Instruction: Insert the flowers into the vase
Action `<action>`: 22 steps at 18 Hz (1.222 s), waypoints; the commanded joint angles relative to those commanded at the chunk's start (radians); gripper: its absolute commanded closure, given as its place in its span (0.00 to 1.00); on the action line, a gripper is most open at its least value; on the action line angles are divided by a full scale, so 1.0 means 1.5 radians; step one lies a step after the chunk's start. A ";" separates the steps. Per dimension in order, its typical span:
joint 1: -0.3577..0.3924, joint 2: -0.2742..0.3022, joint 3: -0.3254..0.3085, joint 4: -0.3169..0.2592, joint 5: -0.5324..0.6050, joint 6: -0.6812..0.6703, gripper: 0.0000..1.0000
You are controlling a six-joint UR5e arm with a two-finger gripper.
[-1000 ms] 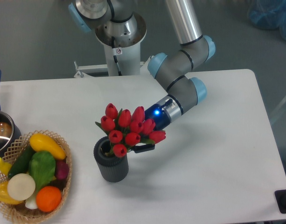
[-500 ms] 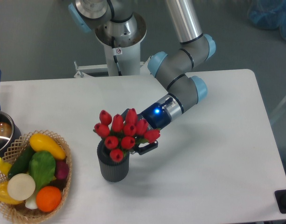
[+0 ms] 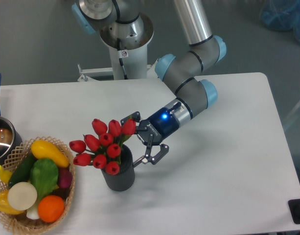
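The white table (image 3: pixel 228 161) fills most of the view; its far edge runs behind the robot's arm, its right edge drops off at the right side, and the whole right half of its top lies bare, as does the strip along the near edge in front of the vase; the arm (image 3: pixel 191 83) comes down from the top and bends across the middle of the table, its wrist pointing leftward and down; at the left edge the wicker basket (image 3: pixel 66 196) of coloured vegetables sits partly out of frame, with the steel pot (image 3: pixel 3 139) and its blue handle just behind it, also cut off by the frame; between basket and vase only a narrow lane of table shows.

The vase (image 3: pixel 119 178) stands upright left of centre, near the basket but not touching it; the flowers (image 3: pixel 103 144) sit with their stems down in its mouth, the red heads leaning out to the left over the rim toward the basket; the gripper (image 3: pixel 146 139) is just right of the bunch with its fingers spread wide, holding nothing, its upper finger close by the rightmost tulip head and its lower finger beside the vase's rim.

Half a second ago the fingers were closed on the bunch, which stood more upright over the vase; since then they have let go and the heads have tipped left; the vase, basket and pot have not shifted.
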 joint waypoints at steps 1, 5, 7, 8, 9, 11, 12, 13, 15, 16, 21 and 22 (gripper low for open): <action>0.006 0.010 -0.001 -0.001 0.028 -0.007 0.00; 0.044 0.057 -0.001 -0.002 0.094 -0.049 0.00; 0.063 0.087 -0.001 -0.004 0.115 -0.077 0.00; 0.073 0.101 0.000 -0.004 0.135 -0.092 0.00; 0.084 0.117 0.003 -0.004 0.158 -0.106 0.00; 0.112 0.141 0.007 -0.004 0.207 -0.124 0.00; 0.127 0.152 0.007 -0.004 0.225 -0.124 0.00; 0.146 0.165 0.007 -0.004 0.244 -0.123 0.00; 0.179 0.185 0.013 -0.004 0.304 -0.120 0.00; 0.190 0.192 0.022 -0.005 0.340 -0.120 0.00; 0.241 0.212 0.066 -0.005 0.502 -0.125 0.00; 0.252 0.216 0.074 -0.005 0.533 -0.125 0.00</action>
